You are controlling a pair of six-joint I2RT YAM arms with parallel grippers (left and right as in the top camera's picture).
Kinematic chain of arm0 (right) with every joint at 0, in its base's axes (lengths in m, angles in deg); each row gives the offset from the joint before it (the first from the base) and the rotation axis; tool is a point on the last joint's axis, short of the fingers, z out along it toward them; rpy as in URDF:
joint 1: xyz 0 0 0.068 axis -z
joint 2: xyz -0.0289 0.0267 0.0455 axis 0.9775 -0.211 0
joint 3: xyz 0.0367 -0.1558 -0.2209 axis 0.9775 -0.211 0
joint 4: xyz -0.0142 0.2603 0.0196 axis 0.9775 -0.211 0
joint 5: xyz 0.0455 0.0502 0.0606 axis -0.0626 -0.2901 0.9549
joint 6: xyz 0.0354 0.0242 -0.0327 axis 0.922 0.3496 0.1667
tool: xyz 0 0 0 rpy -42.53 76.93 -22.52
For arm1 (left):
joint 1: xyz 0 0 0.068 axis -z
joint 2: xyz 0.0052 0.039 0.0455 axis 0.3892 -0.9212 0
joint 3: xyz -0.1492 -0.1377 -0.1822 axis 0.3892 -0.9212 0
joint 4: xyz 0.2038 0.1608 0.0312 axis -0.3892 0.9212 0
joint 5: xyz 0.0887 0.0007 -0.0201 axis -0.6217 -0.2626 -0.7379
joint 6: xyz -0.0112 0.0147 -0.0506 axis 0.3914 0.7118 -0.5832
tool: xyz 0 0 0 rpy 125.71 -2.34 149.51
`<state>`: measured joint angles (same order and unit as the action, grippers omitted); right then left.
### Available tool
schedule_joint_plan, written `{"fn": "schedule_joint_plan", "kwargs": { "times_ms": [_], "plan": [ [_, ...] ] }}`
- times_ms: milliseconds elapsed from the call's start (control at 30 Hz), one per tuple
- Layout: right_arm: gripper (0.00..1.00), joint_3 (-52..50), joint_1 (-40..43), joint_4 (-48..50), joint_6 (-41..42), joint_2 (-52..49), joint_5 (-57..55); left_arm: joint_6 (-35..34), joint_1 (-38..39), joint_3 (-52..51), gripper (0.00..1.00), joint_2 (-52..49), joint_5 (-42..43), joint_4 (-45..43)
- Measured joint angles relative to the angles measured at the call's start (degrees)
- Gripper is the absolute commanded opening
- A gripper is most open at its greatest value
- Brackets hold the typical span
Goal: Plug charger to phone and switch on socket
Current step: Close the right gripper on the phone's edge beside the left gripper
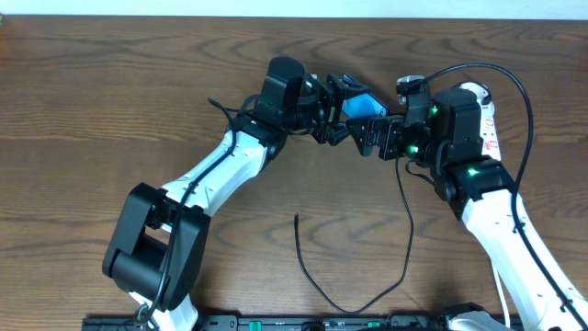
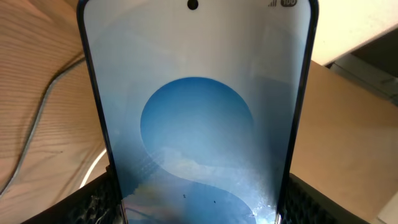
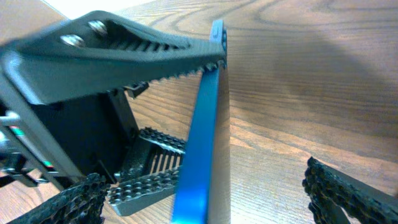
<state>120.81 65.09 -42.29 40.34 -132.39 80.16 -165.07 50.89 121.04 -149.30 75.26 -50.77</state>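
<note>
The phone (image 1: 364, 106), with a blue screen, is held up off the table. My left gripper (image 1: 338, 108) is shut on its two long edges, and its screen fills the left wrist view (image 2: 196, 118). My right gripper (image 1: 375, 136) is open. In the right wrist view its fingers (image 3: 208, 199) stand either side of the phone, seen edge-on (image 3: 200, 143), without touching it. The charger cable (image 1: 344, 309) loops over the near table, and its free tip (image 1: 296, 217) lies loose. The white socket (image 1: 490, 129) is partly hidden behind my right arm.
A thicker black robot cable (image 1: 514, 83) arcs over the right arm. A white cord (image 2: 93, 167) and a grey cable (image 2: 34, 124) lie on the wood behind the phone. The table's far edge (image 1: 294, 17) runs along the top.
</note>
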Motion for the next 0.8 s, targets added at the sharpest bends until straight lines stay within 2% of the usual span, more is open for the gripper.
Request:
{"fn": "schedule_joint_plan", "kwargs": {
  "times_ms": [267,633,800],
  "plan": [
    [0.99,0.0,0.0,0.0,-0.1,-1.9,-0.2,-0.6,0.0,0.0,0.07,0.0,1.0,-0.2],
    [0.96,0.0,0.0,0.0,-5.7,-1.9,-0.2,-0.6,0.0,0.0,0.07,0.0,1.2,-0.2],
    [0.91,0.0,0.0,0.0,-7.2,-1.9,-0.2,-0.6,0.0,0.0,0.07,0.0,1.2,-0.2]
  ]
}}
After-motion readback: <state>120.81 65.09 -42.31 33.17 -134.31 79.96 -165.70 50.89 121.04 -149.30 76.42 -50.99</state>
